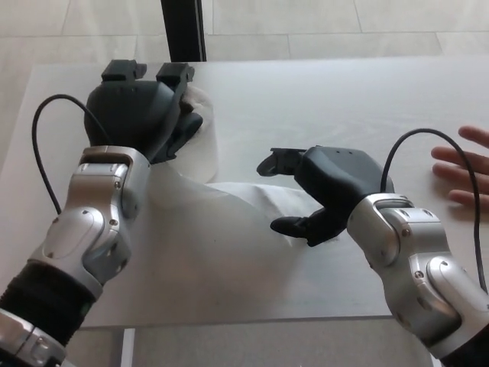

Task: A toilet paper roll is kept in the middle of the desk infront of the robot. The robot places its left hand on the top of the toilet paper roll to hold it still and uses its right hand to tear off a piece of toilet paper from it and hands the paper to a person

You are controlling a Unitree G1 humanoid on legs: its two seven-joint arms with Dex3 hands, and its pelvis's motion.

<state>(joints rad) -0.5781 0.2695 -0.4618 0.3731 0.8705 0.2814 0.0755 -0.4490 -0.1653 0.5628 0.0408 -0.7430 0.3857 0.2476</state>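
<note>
A white toilet paper roll (202, 138) stands upright toward the far left of a pale grey worktop (321, 99), and the robot's black left hand (141, 115) rests on top of it, covering most of it, its fingers (183, 130) open and reaching forward past the roll. A loose sheet of paper (229, 222) trails from the roll across the worktop to the right hand (321, 191), whose fingers (290, 225) are spread apart around the sheet's far end. A person's hand (462, 172) lies flat at the right edge.
</note>
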